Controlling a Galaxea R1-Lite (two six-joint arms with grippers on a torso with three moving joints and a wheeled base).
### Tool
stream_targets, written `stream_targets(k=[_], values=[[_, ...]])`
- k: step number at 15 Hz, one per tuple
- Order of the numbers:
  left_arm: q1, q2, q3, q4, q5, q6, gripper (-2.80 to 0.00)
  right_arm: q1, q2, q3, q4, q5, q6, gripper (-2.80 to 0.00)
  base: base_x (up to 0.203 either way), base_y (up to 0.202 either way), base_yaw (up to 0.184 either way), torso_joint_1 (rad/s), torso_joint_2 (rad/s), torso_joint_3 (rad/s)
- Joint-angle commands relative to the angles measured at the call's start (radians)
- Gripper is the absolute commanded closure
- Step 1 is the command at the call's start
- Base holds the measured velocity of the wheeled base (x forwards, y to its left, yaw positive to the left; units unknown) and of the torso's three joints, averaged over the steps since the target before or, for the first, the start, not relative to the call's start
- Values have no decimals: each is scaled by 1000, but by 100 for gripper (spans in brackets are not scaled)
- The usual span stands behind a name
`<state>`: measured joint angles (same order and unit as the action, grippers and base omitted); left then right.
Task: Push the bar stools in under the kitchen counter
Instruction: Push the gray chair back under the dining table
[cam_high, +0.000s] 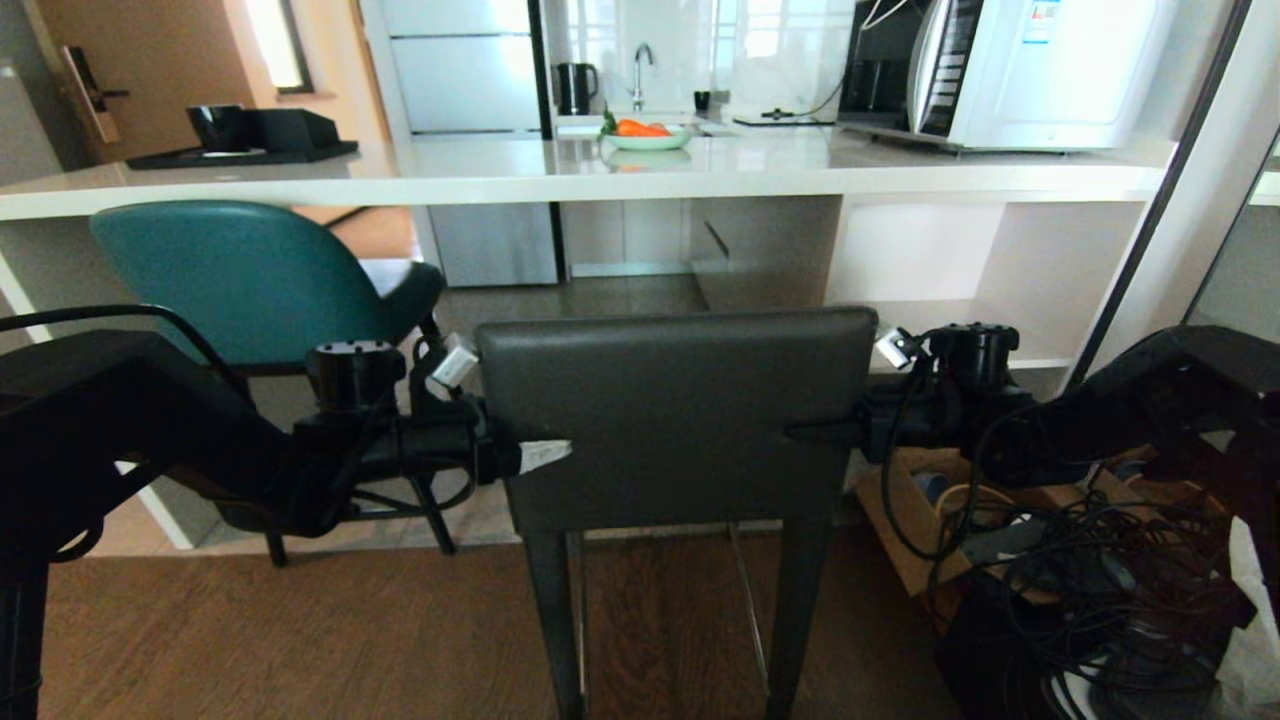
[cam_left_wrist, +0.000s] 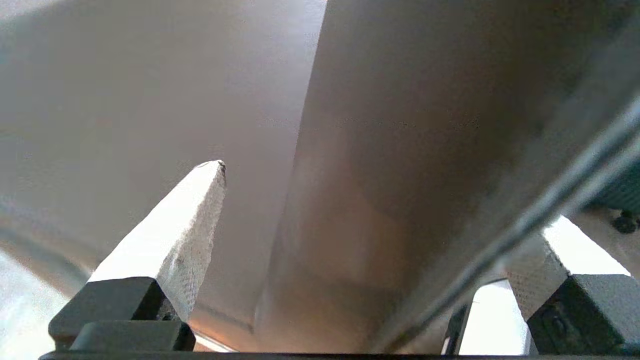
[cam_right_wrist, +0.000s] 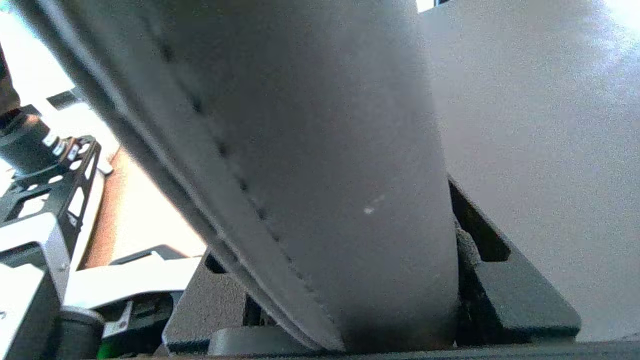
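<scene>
The dark grey bar stool (cam_high: 680, 420) stands in front of me, its square backrest facing me, short of the white kitchen counter (cam_high: 500, 182). My left gripper (cam_high: 545, 452) is open and straddles the backrest's left edge (cam_left_wrist: 380, 150), with one white finger (cam_left_wrist: 175, 235) lying along the rear face. My right gripper (cam_high: 815, 432) is shut on the backrest's right edge (cam_right_wrist: 325, 150), which fills the gap between its jaws. The teal bar stool (cam_high: 250, 280) stands to the left with its seat partly under the counter.
An open cardboard box (cam_high: 905, 520) and a tangle of black cables (cam_high: 1080, 580) lie on the floor at the right. White shelving (cam_high: 960, 350) sits under the counter's right end. On the counter are a bowl of carrots (cam_high: 648, 137), a black tray (cam_high: 240, 152) and a white oven (cam_high: 1040, 70).
</scene>
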<state>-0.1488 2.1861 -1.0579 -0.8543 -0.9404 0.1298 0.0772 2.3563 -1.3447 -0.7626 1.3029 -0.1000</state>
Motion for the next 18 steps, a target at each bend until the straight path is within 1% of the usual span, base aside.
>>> stream_targets(k=[1, 12, 13, 14, 18], values=[[5, 3, -1, -5, -6, 1, -280, 9, 9, 1, -3, 7, -1, 0, 0, 0, 0, 0, 0, 0], [8, 1, -3, -5, -10, 1, -280, 9, 3, 12, -11, 7, 0, 0, 0, 0, 0, 0, 0, 0], [8, 0, 10, -11, -12, 13, 0, 9, 3, 13, -11, 7, 0, 0, 0, 0, 0, 0, 0, 0], [6, 0, 7, -25, -14, 2, 0, 7, 1, 13, -11, 7, 0, 0, 0, 0, 0, 0, 0, 0], [20, 26, -1, -67, -17, 0, 0, 12, 2, -9, -11, 8, 2, 0, 0, 0, 0, 0, 0, 0]])
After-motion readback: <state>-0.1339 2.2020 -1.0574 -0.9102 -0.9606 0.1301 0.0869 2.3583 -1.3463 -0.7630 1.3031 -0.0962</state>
